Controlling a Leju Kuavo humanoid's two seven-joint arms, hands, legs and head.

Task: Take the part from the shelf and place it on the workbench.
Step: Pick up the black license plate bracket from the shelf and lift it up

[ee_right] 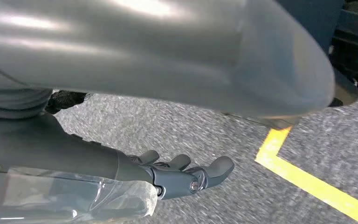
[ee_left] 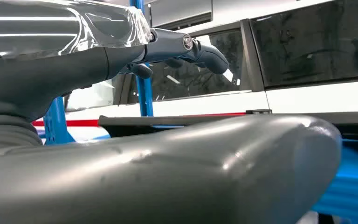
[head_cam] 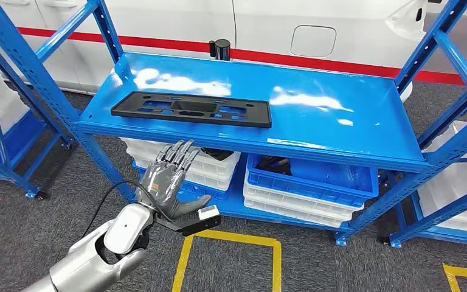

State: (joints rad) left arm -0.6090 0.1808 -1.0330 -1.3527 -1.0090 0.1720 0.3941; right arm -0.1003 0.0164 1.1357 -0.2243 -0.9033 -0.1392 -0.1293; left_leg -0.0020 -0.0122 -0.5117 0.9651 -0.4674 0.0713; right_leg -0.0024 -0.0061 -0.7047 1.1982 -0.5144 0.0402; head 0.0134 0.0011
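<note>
A long black flat part (head_cam: 192, 109) with cut-outs lies on the blue shelf top (head_cam: 316, 115), toward its left front edge. My left hand (head_cam: 171, 182) is raised in front of and below that edge, fingers stretched and spread, holding nothing, a short way from the part. From the left wrist camera the part (ee_left: 177, 122) appears as a dark edge-on strip beyond the thumb, with the fingers (ee_left: 200, 49) extended above it. My right hand (ee_right: 182, 175) hangs over grey carpet, fingers loosely extended and empty.
Under the shelf top stand white bins (head_cam: 210, 167) and a blue crate (head_cam: 310, 182) with dark parts. Blue uprights (head_cam: 48, 91) frame the shelf on both sides. A white car stands behind a red barrier belt. Yellow floor tape (head_cam: 231, 243) marks the carpet.
</note>
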